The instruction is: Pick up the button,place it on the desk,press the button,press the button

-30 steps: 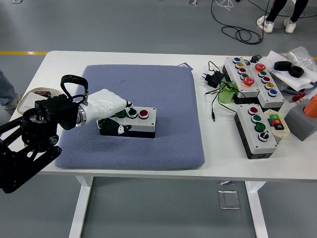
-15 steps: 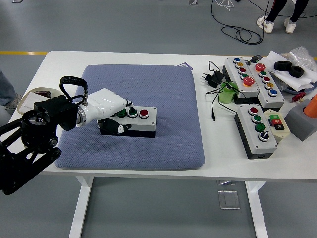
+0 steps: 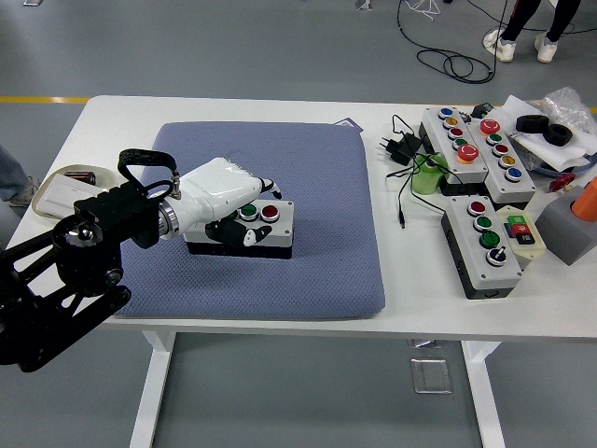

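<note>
Your button box (image 3: 256,229) sits on the blue-grey mat (image 3: 308,187), a little toward seven o'clock of the mat's middle; it's a long boxy unit, pale lid over a dark base, with a green cap and a red cap showing at its three-o'clock end; the rest of the lid is under your left hand (image 3: 222,194). That hand, glossy white shell on a black arm coming in from eight o'clock, lies over the box's nine-o'clock half, fingers draped on top and a dark-tipped thumb against the front face; whether it's clamping the box or only resting, you can't tell from here. Your right hand isn't in the picture.

By my read, you're at the pressing step, the box already set down; next, you want one fingertip squarely on a cap and a straight push down, without dragging the box across the mat.

The mat is soft, quilted, rounded at its corners; the white table (image 3: 233,107) is hard and smooth; at three o'clock lie more button boxes (image 3: 480,238).
</note>
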Tool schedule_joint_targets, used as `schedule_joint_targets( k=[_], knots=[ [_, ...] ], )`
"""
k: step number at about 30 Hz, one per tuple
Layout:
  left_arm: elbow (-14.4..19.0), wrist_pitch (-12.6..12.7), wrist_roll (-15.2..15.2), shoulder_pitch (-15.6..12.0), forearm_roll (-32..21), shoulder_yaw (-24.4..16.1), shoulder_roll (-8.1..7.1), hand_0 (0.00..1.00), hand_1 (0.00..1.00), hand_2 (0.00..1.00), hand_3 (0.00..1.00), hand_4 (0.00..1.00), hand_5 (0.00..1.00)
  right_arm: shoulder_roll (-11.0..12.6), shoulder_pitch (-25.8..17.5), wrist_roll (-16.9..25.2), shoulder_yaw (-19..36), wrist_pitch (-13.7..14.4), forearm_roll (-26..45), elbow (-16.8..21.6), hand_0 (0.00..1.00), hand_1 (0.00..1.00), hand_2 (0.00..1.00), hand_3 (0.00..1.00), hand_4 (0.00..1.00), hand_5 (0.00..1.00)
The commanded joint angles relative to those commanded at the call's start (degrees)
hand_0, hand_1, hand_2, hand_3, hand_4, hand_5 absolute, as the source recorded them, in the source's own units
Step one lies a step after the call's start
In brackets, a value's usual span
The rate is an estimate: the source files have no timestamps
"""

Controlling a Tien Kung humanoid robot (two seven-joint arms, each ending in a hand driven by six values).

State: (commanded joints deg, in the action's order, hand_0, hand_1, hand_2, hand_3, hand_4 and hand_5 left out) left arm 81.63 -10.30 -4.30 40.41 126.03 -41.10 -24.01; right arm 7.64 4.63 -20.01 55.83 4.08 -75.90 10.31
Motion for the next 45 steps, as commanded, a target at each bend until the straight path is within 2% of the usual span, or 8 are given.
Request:
schedule_joint_targets(
  k=[12, 18, 29, 35, 42, 43, 45],
  knots=[
    [-1.99, -3.37, -0.36, -0.03, 0.11, 0.85, 0.17, 0.05, 0.002, 0.042, 0.799, 0.594, 0.472, 0.02, -0.23, -0.05, 0.12, -0.09, -0.43, 0.0, 0.637, 0.453, 0.613, 0.564, 0.307, 0.228],
    [-2.21, -3.87, -0.28, 0.29, 0.04, 1.33, 0.11, 0.058, 0.002, 0.048, 0.799, 0.596, 0.48, 0.0, -0.11, 0.0, 0.15, -0.01, -0.29, 0.0, 0.637, 0.453, 0.614, 0.565, 0.308, 0.229],
    [-2.73, -7.15, -0.15, 0.53, 0.55, 2.38, 0.07, 0.057, 0.002, 0.048, 0.806, 0.581, 0.448, -0.01, 0.01, -0.02, 0.19, 0.01, -0.34, 0.0, 0.636, 0.453, 0.613, 0.564, 0.307, 0.228],
    [-2.59, -6.48, -0.23, 0.48, 0.26, 1.8, -0.03, 0.058, 0.002, 0.049, 0.805, 0.573, 0.432, 0.0, 0.0, 0.0, 0.24, 0.01, -0.43, 0.0, 0.637, 0.453, 0.613, 0.564, 0.307, 0.227],
    [-1.03, -4.67, -0.06, -0.13, -1.22, -2.29, -0.39, 0.059, 0.002, 0.052, 0.805, 0.578, 0.44, -0.02, 0.04, 0.01, 0.23, 0.05, -0.29, 0.0, 0.637, 0.454, 0.613, 0.564, 0.307, 0.227],
    [-0.92, -4.54, -0.06, -0.21, -1.3, -2.61, -0.39, 0.057, 0.008, 0.066, 0.812, 0.612, 0.557, -0.02, 0.04, 0.01, 0.22, 0.05, -0.28, 0.0, 0.637, 0.454, 0.613, 0.564, 0.307, 0.227],
    [-0.8, -3.43, -0.07, -0.76, -2.49, -4.37, -0.22, 0.057, 0.008, 0.066, 0.812, 0.612, 0.557, -0.02, 0.04, 0.0, 0.2, 0.02, -0.3, 0.0, 0.638, 0.454, 0.614, 0.564, 0.307, 0.226]
  ],
)
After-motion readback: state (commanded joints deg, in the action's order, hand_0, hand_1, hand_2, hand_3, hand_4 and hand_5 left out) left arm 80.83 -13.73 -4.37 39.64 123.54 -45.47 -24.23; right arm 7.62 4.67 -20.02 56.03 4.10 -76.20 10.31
